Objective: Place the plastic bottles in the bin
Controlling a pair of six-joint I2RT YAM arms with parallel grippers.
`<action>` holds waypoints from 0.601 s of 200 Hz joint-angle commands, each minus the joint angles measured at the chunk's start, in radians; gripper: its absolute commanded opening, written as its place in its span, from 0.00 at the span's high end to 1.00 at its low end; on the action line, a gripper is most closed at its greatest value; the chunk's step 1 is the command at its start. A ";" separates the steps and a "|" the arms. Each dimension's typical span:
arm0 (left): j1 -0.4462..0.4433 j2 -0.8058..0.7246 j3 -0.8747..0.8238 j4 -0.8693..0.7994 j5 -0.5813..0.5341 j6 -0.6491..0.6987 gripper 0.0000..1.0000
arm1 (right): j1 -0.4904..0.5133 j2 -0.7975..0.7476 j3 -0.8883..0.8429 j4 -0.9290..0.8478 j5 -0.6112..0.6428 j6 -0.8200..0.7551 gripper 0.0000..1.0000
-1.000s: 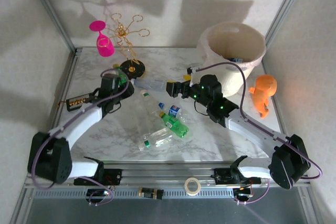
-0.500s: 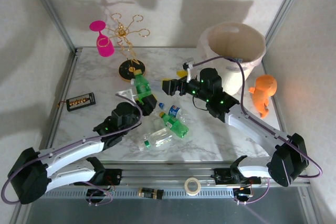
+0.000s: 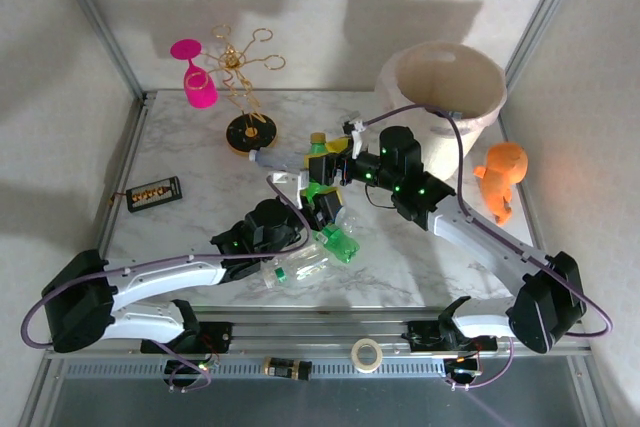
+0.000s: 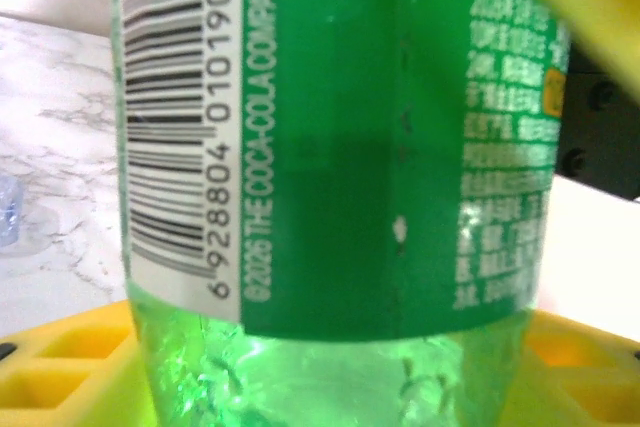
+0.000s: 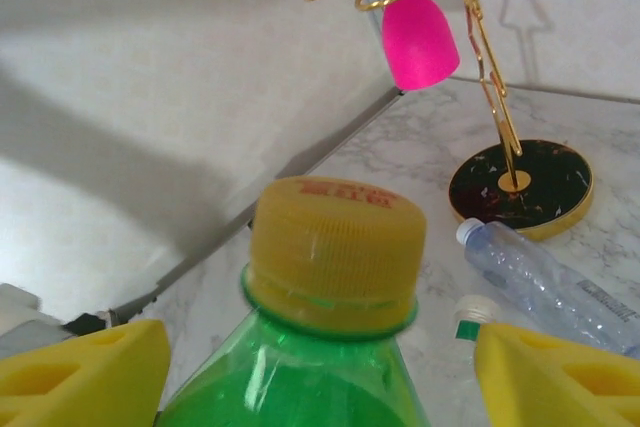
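Observation:
A green plastic bottle (image 3: 320, 185) with a yellow cap (image 5: 335, 237) stands upright above the table's middle. My left gripper (image 3: 322, 204) is shut on its lower body, the green label (image 4: 400, 147) close before its camera. My right gripper (image 3: 328, 162) is open, its yellow pads (image 5: 85, 377) standing either side of the bottle's shoulder, with a gap on the right. More bottles lie on the table: a clear one (image 3: 288, 159) by the gold stand, a green one (image 3: 342, 243) and a clear one (image 3: 300, 267) nearer me. The cream bin (image 3: 392, 82) stands at the back right.
A pink plastic glass (image 3: 197, 82) hangs on a gold rack (image 3: 245, 72) with a black round base (image 3: 250, 133) at the back left. A small black box (image 3: 153, 192) lies at the left edge. An orange figure (image 3: 503, 175) stands right of the bin.
My left arm has swung the green bottle from the back left to the middle, up to the right gripper. The right jaws have narrowed around the bottle's top.

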 commanded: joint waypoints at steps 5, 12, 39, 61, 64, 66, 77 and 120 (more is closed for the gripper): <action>-0.019 0.015 0.044 0.038 -0.005 0.064 0.55 | -0.008 0.021 0.013 -0.007 -0.080 0.013 0.28; -0.021 0.017 0.045 0.039 -0.005 0.067 0.54 | -0.009 0.021 0.010 -0.004 -0.088 0.017 0.29; -0.025 0.018 0.050 0.043 -0.006 0.078 0.53 | -0.013 0.025 0.000 0.006 -0.113 0.028 0.38; -0.025 0.015 0.050 0.045 -0.014 0.080 0.48 | -0.022 0.028 -0.004 0.015 -0.139 0.035 0.52; -0.025 0.015 0.050 0.044 -0.016 0.080 0.46 | -0.024 0.025 -0.004 0.016 -0.140 0.035 0.54; -0.025 0.014 0.050 0.045 -0.017 0.080 0.44 | -0.025 0.025 -0.004 0.016 -0.141 0.035 0.55; -0.025 0.012 0.049 0.045 -0.025 0.077 0.34 | -0.029 0.023 -0.003 0.019 -0.144 0.036 0.57; -0.022 -0.022 0.004 0.078 -0.112 0.046 0.03 | -0.084 -0.003 0.020 0.024 -0.099 0.040 0.61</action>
